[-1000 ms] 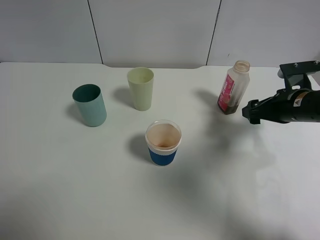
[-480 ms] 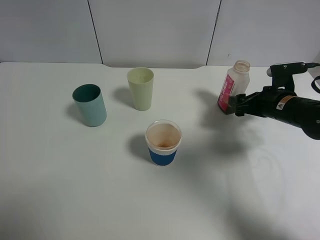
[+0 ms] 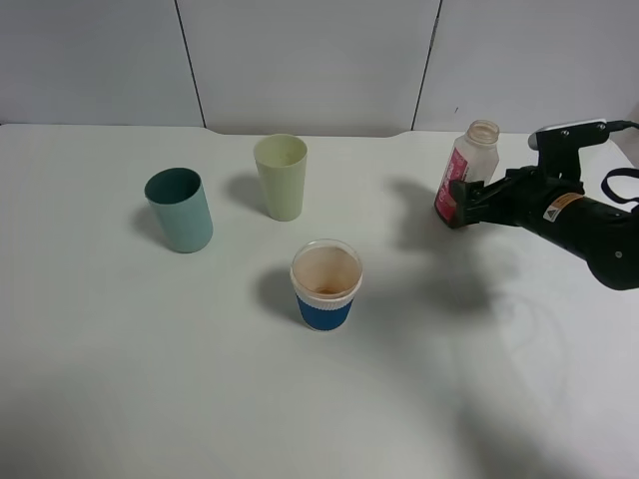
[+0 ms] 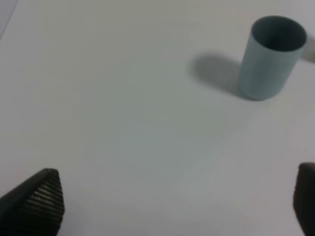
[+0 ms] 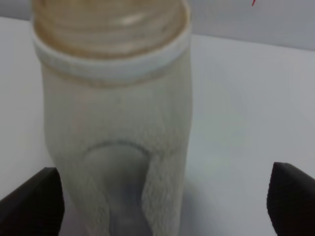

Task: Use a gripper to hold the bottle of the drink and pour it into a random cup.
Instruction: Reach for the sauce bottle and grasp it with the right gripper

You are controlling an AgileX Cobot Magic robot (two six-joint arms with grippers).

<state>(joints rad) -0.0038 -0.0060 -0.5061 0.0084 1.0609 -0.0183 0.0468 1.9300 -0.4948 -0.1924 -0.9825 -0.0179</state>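
Note:
The bottle (image 3: 476,153), whitish with a pink label and an open neck, stands upright at the back right of the table. My right gripper (image 3: 462,204) is open, with its black fingers on either side of the bottle's lower part. In the right wrist view the bottle (image 5: 115,123) fills the space between the two spread fingertips (image 5: 29,201), nearer one of them. The drink at the bottle's bottom is hidden by the gripper. The white cup with a blue sleeve (image 3: 325,284) stands in the middle of the table. My left gripper (image 4: 172,199) is open and empty above bare table.
A teal cup (image 3: 180,210) stands at the left and also shows in the left wrist view (image 4: 271,58). A pale green cup (image 3: 281,177) stands behind the blue-sleeved cup. The white table (image 3: 150,379) ends at a grey back wall.
My right gripper has moved left and toward the back, from beside the bottle to around its lower part. The bottle and the cups have not moved.

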